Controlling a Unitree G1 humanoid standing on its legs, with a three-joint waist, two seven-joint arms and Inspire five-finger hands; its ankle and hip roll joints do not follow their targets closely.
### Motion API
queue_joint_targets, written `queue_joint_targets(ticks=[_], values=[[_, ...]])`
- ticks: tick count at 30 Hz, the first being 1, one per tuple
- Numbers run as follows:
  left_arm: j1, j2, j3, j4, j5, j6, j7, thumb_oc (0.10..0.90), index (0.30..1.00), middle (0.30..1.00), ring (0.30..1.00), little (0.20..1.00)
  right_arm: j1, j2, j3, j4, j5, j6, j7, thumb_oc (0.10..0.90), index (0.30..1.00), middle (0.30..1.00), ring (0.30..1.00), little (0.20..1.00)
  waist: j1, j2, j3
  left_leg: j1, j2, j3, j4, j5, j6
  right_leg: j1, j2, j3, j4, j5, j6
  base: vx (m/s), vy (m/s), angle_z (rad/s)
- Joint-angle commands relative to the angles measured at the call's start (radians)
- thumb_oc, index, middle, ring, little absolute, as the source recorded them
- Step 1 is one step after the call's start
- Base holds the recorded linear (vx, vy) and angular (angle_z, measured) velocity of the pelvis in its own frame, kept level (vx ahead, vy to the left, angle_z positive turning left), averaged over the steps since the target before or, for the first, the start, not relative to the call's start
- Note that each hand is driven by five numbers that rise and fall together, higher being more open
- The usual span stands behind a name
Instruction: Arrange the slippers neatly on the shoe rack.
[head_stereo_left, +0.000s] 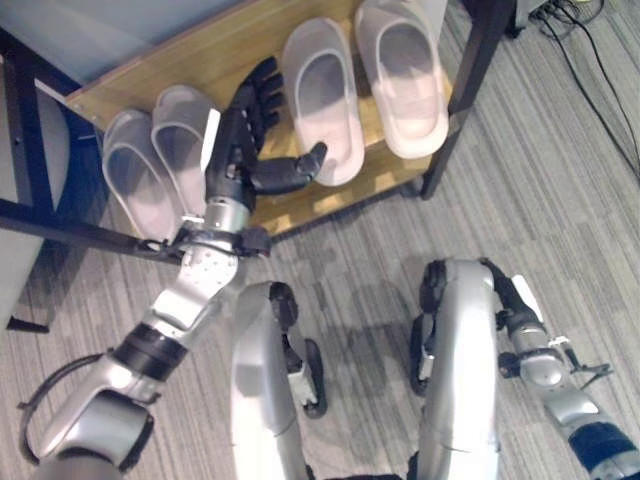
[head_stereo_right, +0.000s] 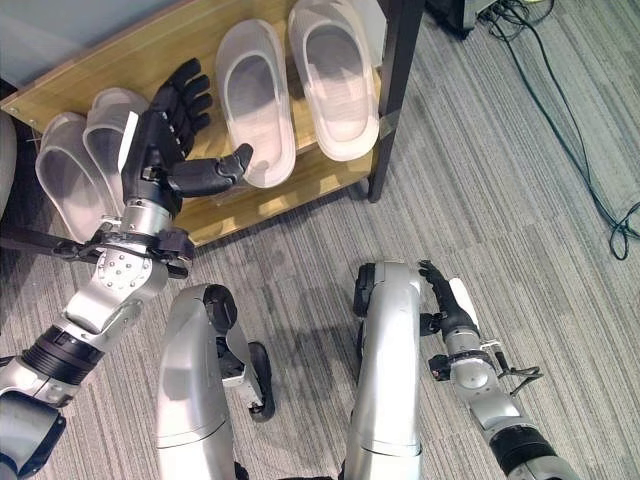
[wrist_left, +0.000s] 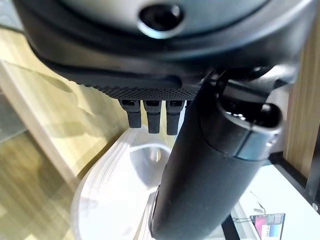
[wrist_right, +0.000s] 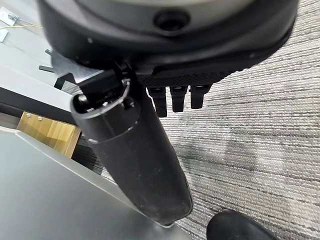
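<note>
Four pale slippers lie on the wooden shelf of the shoe rack (head_stereo_left: 300, 205). One pair of slippers (head_stereo_left: 365, 85) sits near the right end of the shelf, side by side. The other pair of slippers (head_stereo_left: 155, 165) sits near the left end. My left hand (head_stereo_left: 245, 125) is above the shelf between the two pairs, fingers straight and spread wide, holding nothing. My right hand (head_stereo_right: 445, 300) hangs low over the grey carpet (head_stereo_left: 560, 190), well apart from the rack, fingers relaxed and holding nothing.
</note>
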Motion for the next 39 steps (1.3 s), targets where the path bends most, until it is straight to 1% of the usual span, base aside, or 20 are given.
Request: queue_joint_targets(ticks=[1,8,19,22,26,35,39], values=[[-0.061,0.025,0.06,-0.098,-0.02,-0.093,-0.012,0.8,0.9,0.9,0.9,0.9,-0.01,-0.06,-0.069,-0.121,-0.008,-0.06,-0.023,0.8,0.9,0.9,0.9,0.9,0.023,0.031,-0.032,-0.074,-0.017,-0.09,-0.086,0.051,-0.051,0.129,-0.086,0.054,0.075,-0.126,0.047,0.0,0.0,0.0],[-0.014,0.026,0.07,-0.125,0.011,-0.084,-0.025,0.8,0.9,0.9,0.9,0.9,0.0,-0.067,-0.077,-0.12,-0.001,-0.067,-0.02,0.8,0.9,0.9,0.9,0.9,0.027,0.032,-0.032,-0.074,-0.023,-0.091,-0.091,0.05,-0.051,0.129,-0.088,0.053,0.071,-0.125,0.046,0.0,0.0,0.0],[0.035,0.006,0.052,-0.183,-0.02,-0.082,-0.058,0.8,0.9,0.9,0.9,0.9,0.004,-0.06,-0.076,-0.129,-0.006,-0.064,-0.023,0.8,0.9,0.9,0.9,0.9,0.029,0.033,-0.032,-0.074,-0.028,-0.087,-0.092,0.044,-0.051,0.129,-0.088,0.052,0.067,-0.124,0.047,0.0,0.0,0.0],[0.03,-0.001,0.039,-0.188,-0.021,-0.079,-0.064,0.8,0.9,0.9,0.9,0.9,0.001,-0.06,-0.073,-0.126,-0.006,-0.064,-0.023,0.8,0.9,0.9,0.9,0.9,0.028,0.032,-0.032,-0.074,-0.028,-0.085,-0.093,0.044,-0.051,0.129,-0.088,0.052,0.067,-0.125,0.047,0.0,0.0,0.0],[-0.009,-0.039,-0.011,-0.185,-0.024,-0.069,-0.072,0.8,0.9,0.9,0.9,0.9,-0.014,-0.059,-0.055,-0.123,-0.004,-0.065,-0.023,0.8,0.9,0.9,0.9,0.9,0.025,0.022,-0.032,-0.074,-0.025,-0.082,-0.096,0.041,-0.055,0.129,-0.09,0.058,0.069,-0.125,0.046,0.0,0.0,0.0],[-0.084,-0.076,-0.052,-0.161,-0.022,-0.07,-0.06,0.8,0.9,0.9,0.9,0.9,-0.032,-0.058,-0.034,-0.123,-0.004,-0.061,-0.026,0.8,0.9,0.9,0.9,0.9,0.016,0.016,-0.032,-0.074,-0.024,-0.084,-0.094,0.043,-0.055,0.129,-0.092,0.056,0.068,-0.124,0.046,0.0,0.0,0.0],[-0.096,-0.091,-0.058,-0.15,-0.019,-0.07,-0.057,0.8,0.9,0.9,0.9,0.9,-0.032,-0.056,-0.03,-0.12,-0.005,-0.06,-0.027,0.8,0.9,0.9,0.9,0.9,0.015,0.015,-0.032,-0.074,-0.026,-0.085,-0.092,0.043,-0.054,0.129,-0.092,0.057,0.066,-0.122,0.046,0.0,0.0,0.0]])
